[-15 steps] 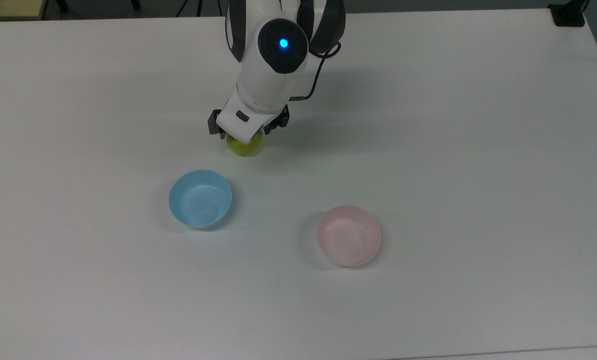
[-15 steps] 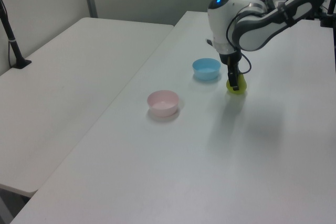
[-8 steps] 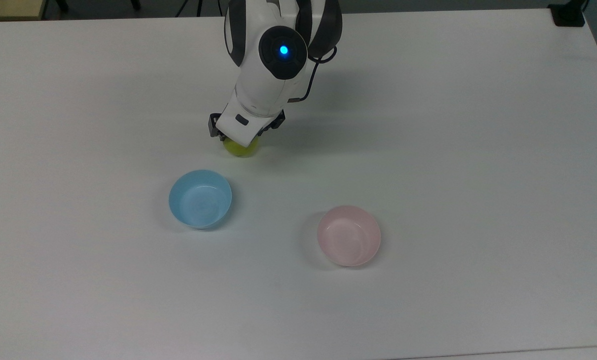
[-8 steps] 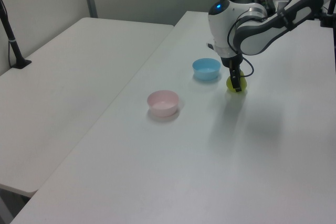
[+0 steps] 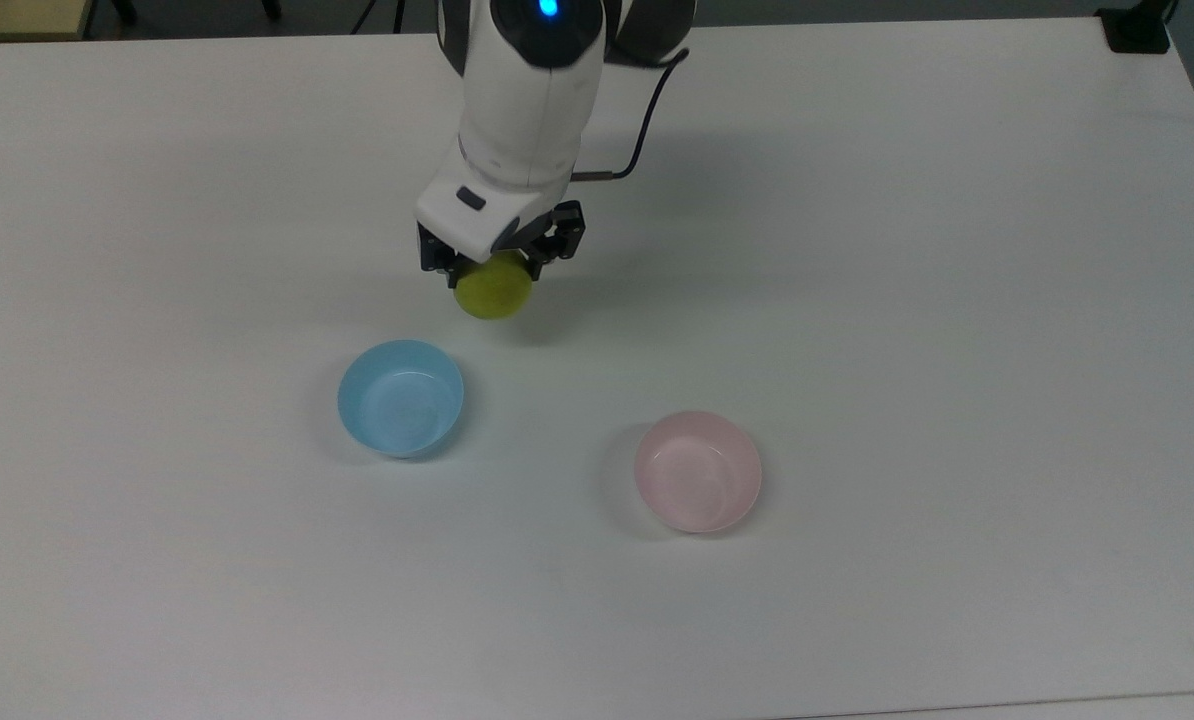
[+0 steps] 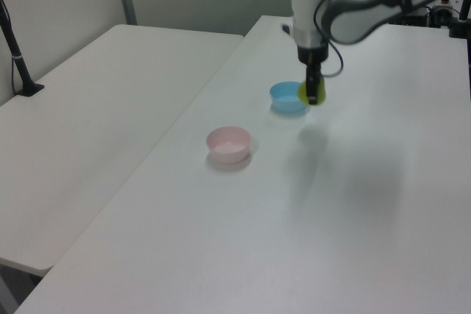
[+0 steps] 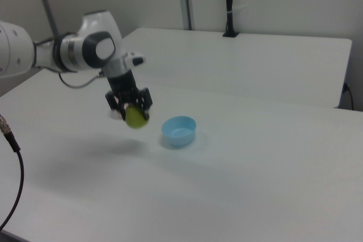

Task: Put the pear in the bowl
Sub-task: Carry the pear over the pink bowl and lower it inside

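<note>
While the pear is carried: legend to the lift step.
Gripper (image 5: 493, 268): jaws closed on the pear (image 5: 494, 287), held above the table (image 5: 957, 300).
Next move: travel across the top view's right, nearer, to the pink bowl (image 5: 698, 471), avoiding the blue bowl (image 5: 400, 397).
Change: pear previously rested on the table; now raised.

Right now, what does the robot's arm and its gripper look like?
The arm has glossy white rounded shells with dark grey bands at the joints and a round dark cap holding a lit blue light. A thin black cable loops alongside the wrist. The gripper has a white housing with a small dark marking and black fingers.
</note>
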Controlling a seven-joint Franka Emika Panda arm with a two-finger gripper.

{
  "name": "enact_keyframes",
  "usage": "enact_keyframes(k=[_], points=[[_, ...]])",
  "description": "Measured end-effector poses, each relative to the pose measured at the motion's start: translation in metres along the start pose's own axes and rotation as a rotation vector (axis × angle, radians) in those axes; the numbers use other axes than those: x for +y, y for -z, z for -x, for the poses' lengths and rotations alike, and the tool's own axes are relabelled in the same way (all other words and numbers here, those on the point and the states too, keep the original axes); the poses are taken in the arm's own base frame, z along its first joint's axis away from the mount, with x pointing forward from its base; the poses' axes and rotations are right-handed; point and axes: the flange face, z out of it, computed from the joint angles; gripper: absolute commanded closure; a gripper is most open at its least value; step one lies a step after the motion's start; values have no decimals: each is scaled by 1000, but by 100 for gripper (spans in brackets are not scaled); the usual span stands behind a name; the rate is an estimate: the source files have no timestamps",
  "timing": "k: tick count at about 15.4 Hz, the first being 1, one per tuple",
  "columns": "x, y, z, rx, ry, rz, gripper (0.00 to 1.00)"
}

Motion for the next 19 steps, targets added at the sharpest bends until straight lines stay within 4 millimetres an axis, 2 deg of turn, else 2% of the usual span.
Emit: enact_keyframes(k=[2,3,6,10,13,16,19], points=[[1,35,-12,74,-33,-51,62],[-5,53,-20,115,-43,-85,62],[-30,65,-42,157,-57,-131,62],[-74,49,-86,261,-128,-136,62],[-108,21,-110,333,-168,-136,62],[-135,-7,-123,375,-191,-129,62],[-148,-26,-128,377,-195,-125,57]])
